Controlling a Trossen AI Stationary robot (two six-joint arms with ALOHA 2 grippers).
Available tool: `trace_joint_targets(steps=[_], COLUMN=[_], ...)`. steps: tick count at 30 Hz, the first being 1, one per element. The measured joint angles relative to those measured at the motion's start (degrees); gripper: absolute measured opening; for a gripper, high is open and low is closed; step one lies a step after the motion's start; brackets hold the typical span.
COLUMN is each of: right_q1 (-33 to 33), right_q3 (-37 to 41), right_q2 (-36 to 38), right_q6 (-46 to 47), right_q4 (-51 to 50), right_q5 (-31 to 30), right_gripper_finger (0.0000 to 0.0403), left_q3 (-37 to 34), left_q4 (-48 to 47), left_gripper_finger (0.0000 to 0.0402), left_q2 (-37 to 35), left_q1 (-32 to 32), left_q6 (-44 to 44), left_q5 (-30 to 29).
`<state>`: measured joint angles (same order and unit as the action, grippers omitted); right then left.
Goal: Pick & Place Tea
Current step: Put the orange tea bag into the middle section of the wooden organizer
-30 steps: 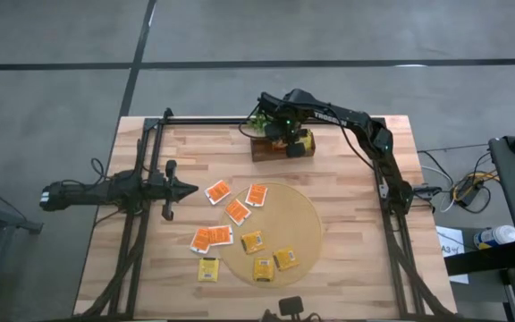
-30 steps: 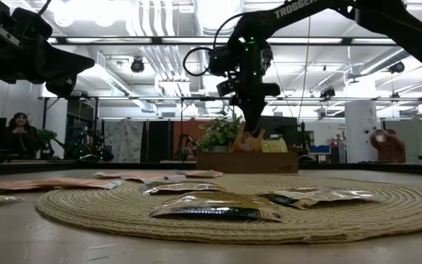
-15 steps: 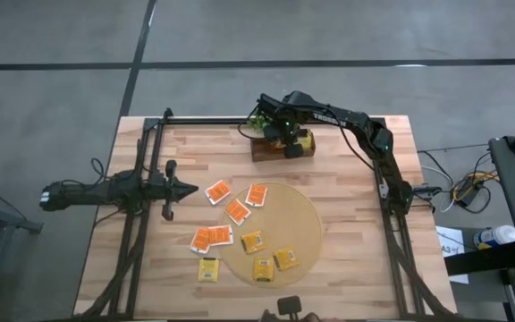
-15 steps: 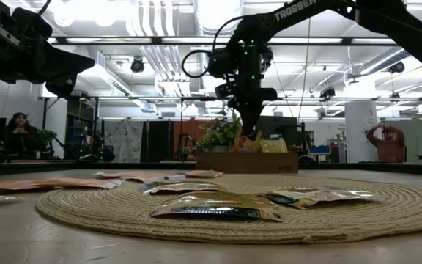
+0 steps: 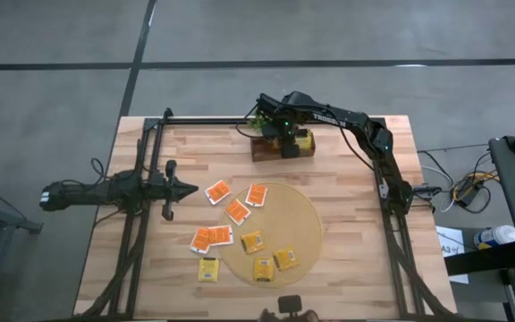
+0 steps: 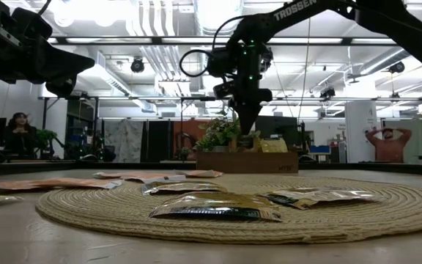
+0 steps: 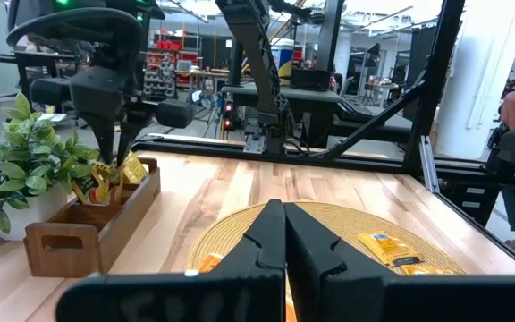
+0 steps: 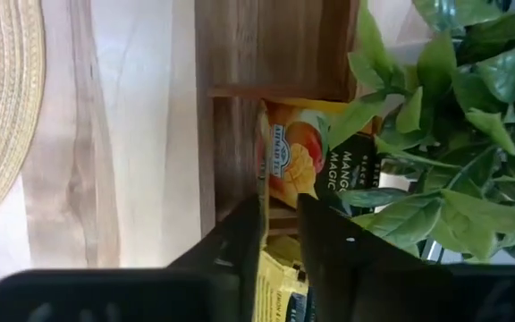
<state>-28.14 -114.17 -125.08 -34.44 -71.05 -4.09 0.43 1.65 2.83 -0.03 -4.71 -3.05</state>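
Right arm reached far across, bent at the elbow, wrist turned down. Right gripper point(image 5: 285, 143) pointed straight down, fingers point(image 8: 240, 234) a little apart. Left arm lay stretched out flat on its own side, waiting. Left gripper point(image 5: 189, 188) pointed toward the middle, fingers point(image 7: 262, 234) pressed tight together.

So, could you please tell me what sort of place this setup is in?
Probably a robotics lab or workshop: a wooden table carries two robot arms on a metal frame, and beyond it stand equipment racks, ceiling ducts and a person.
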Motion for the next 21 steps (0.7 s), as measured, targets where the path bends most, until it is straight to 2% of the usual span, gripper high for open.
trace_joint_targets(steps=[3,8,15,17,21], right_q1=[0.0,0.0,0.5,0.9,2.1], right_q3=[0.0,-0.2,-3.7,-4.8,-6.5], right_q2=[0.0,0.1,0.4,1.0,3.1], right_q6=[0.2,1.8,2.0,3.5,5.9], right_q4=[0.7,3.3,-1.5,-3.3,-5.5], right_q5=[-1.4,-7.9,-7.9,-6.3,1.0], right_gripper_finger=[0.0101,0.0135,0.0148,0.0146,0.0137], left_q3=[0.0,0.0,0.0,0.0,0.0], left_q4=[0.0,0.0,0.0,0.0,0.0], left_gripper_finger=[0.0000,0.0000,0.0000,0.0000,0.0000], left_q2=[0.0,0.0,0.0,0.0,0.0], left_q1=[0.0,0.0,0.0,0.0,0.0], left_q6=[0.0,0.0,0.0,0.0,0.0], left_q5=[0.0,0.0,0.0,0.0,0.0])
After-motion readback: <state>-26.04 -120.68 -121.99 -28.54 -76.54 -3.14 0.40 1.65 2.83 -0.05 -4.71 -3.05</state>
